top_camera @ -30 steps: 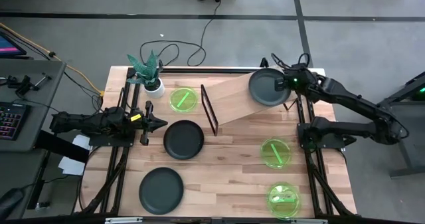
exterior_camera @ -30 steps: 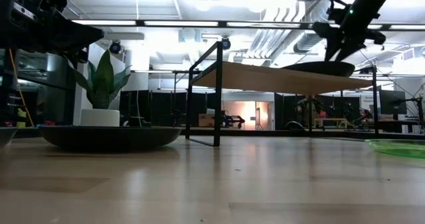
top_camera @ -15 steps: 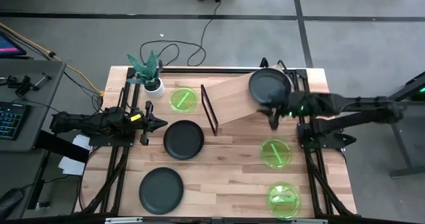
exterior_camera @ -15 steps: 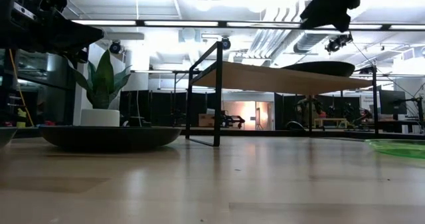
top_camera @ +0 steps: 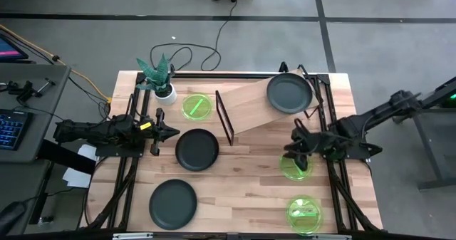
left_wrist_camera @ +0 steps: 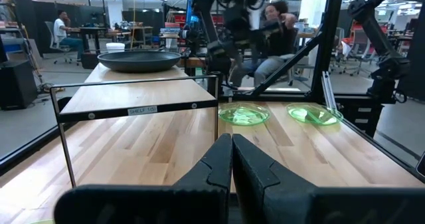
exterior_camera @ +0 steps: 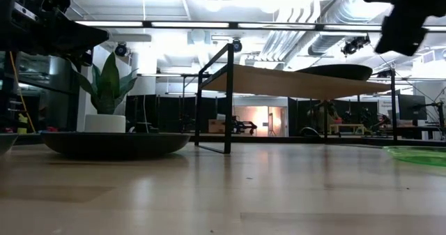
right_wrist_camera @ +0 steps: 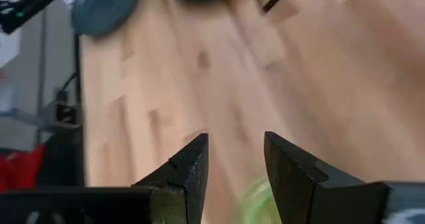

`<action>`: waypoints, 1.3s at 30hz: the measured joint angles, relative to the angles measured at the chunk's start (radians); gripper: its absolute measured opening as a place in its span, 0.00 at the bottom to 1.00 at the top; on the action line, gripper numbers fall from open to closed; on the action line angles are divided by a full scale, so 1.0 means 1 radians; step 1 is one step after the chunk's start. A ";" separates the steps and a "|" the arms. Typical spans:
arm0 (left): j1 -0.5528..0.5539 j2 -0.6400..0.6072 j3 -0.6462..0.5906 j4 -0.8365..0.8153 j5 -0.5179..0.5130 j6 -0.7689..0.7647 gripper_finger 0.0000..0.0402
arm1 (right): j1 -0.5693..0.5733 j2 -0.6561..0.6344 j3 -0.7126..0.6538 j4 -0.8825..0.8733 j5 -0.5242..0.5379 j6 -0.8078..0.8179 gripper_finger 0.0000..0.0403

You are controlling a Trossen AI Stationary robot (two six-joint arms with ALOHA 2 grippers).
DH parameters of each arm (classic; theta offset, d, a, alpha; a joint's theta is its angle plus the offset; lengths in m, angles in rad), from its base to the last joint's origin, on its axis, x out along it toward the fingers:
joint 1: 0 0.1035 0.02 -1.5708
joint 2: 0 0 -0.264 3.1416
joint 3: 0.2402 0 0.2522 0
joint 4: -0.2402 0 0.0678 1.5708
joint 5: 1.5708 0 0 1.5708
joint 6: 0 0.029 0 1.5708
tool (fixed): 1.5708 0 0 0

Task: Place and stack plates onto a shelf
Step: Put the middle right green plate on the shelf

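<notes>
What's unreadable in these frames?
- Right gripper, high view: hides part of the translucent neon-green plate under it; contact unclear.
- Same plate, right wrist view: blurred, cut off between the fingers.
- Matte dark grey plate on the tilted light-wood shelf, low view: only its edge shows.

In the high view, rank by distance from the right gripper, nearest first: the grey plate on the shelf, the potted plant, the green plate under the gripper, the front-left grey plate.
Measured from the right gripper:
1. Green plate, directly beneath it, right side of the table.
2. Grey plate on the shelf, back right.
3. Front-left grey plate.
4. Potted plant, back left corner, only slightly farther.
</notes>
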 joint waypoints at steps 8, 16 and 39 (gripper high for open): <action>0.000 0.000 0.000 0.000 0.000 0.000 0.01 | 0.157 0.266 0.071 -0.013 -0.002 0.137 0.32; 0.000 0.000 0.000 0.000 0.000 0.000 0.01 | 0.184 0.582 0.186 -0.139 0.003 0.300 0.32; 0.000 0.000 0.000 0.000 0.000 0.000 0.01 | 0.229 0.863 0.336 -0.306 -0.002 0.585 0.32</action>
